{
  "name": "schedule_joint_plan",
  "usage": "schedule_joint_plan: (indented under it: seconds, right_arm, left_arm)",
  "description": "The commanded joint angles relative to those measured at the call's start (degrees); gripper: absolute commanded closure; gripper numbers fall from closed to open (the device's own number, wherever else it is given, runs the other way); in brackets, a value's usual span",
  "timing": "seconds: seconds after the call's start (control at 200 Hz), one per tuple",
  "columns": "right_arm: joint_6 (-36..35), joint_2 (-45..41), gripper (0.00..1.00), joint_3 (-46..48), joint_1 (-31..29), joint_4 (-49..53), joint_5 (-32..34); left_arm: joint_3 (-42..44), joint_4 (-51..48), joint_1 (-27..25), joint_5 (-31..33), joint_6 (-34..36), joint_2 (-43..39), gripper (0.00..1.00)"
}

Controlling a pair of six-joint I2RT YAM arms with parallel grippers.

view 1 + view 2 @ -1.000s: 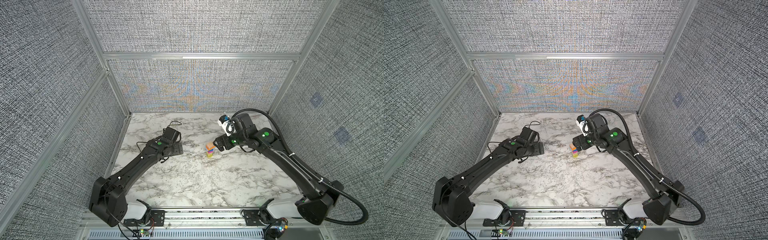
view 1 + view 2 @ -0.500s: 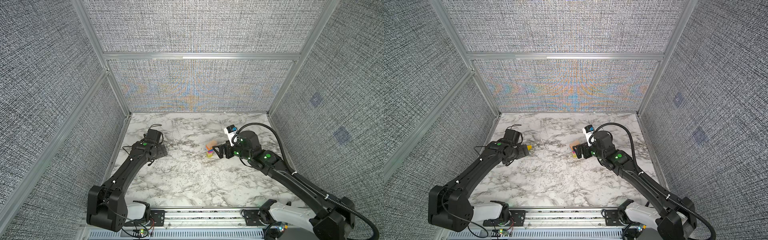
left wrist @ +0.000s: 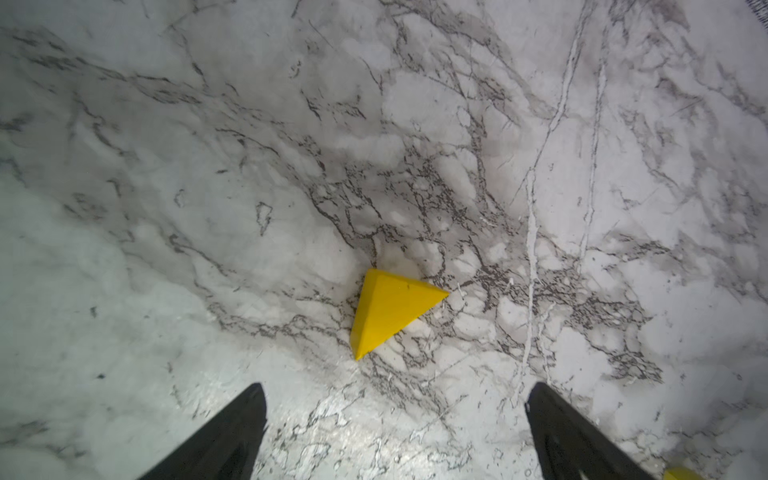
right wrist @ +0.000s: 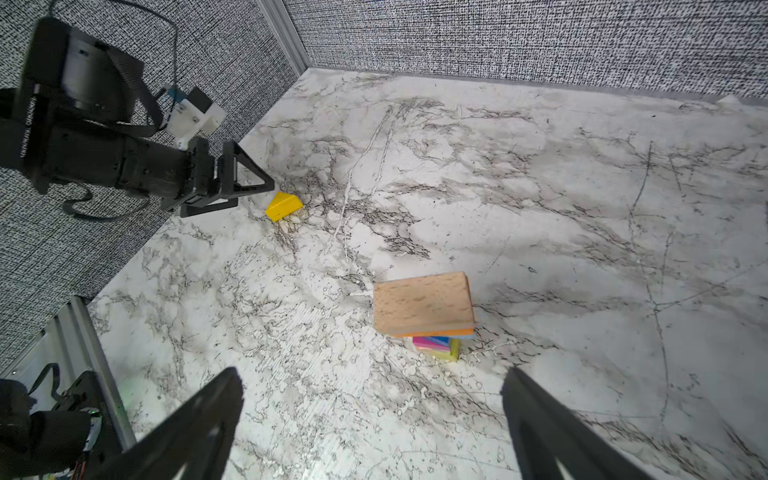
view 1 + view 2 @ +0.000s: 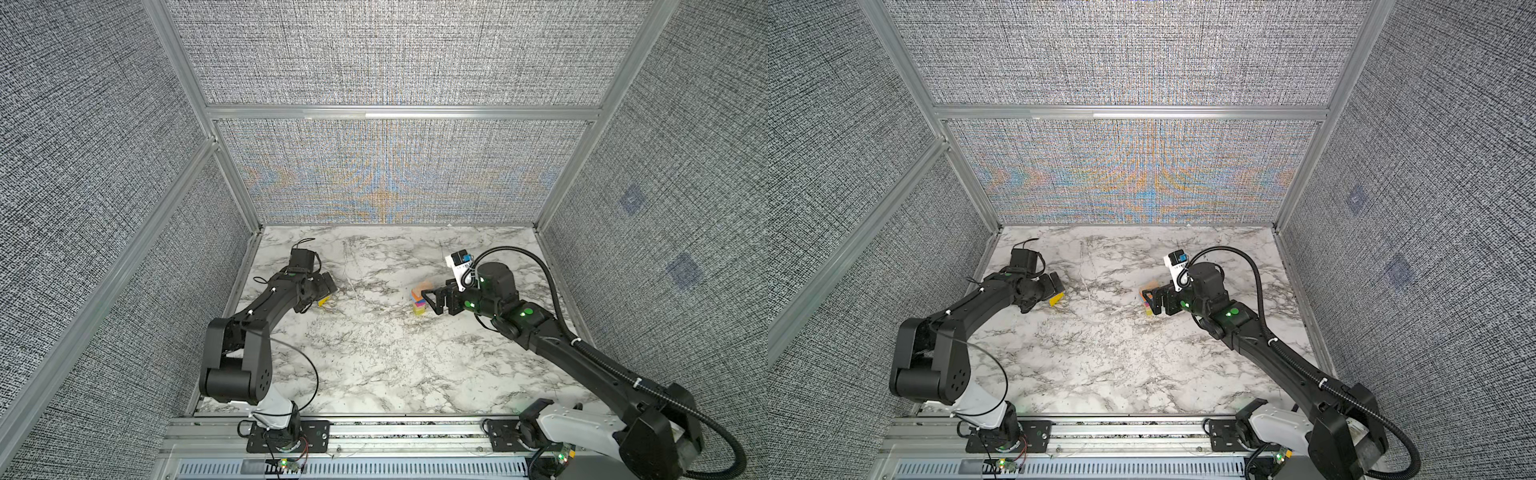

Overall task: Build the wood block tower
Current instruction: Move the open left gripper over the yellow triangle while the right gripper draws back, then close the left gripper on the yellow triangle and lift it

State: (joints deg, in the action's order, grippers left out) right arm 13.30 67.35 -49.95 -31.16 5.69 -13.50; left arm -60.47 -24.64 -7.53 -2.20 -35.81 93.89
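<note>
The tower (image 5: 418, 302) stands mid-table: a lime base, magenta, blue and orange layers (image 4: 437, 345), and a plain plank (image 4: 423, 305) lying flat on top, wider than the column. My right gripper (image 5: 430, 301) is open just to the right of the tower, which stands ahead of its fingertips, not between them (image 4: 372, 376). A yellow wedge (image 3: 388, 309) lies on the marble at the left (image 5: 323, 300). My left gripper (image 3: 397, 388) hovers open close over the wedge, apart from it, with nothing between its fingers. In both top views the tower (image 5: 1147, 302) is partly hidden by the right fingers.
Marble tabletop (image 5: 374, 365) enclosed by grey fabric walls with aluminium posts; the left wall (image 5: 232, 266) runs close behind the left arm. A rail (image 5: 374, 432) edges the table's front. A small yellow scrap (image 3: 677, 473) shows at the left wrist view's edge.
The right gripper has dropped and stayed at the tower's right side. The left arm swung left, then back a little; the yellow wedge now shows beside its fingers.
</note>
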Motion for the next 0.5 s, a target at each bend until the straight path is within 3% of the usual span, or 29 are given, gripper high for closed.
schedule_joint_plan:
  seconds: [0.0, 0.22, 0.495]
  right_arm:
    - [0.37, 0.19, 0.01, 0.18, -0.04, -2.3, -2.15]
    - [1.18, 1.23, 0.01, 1.37, -0.02, -3.96, -3.73]
    - [1.52, 2.18, 0.01, 1.69, -0.06, -4.68, -5.76]
  left_arm:
    - [-2.89, -2.59, 0.74, 0.98, -0.19, 3.82, 0.02]
    - [-5.21, -3.46, 1.03, 2.13, 1.38, 7.02, 0.08]
    - [-7.61, -4.88, 0.97, -2.45, 5.14, 10.38, 0.15]
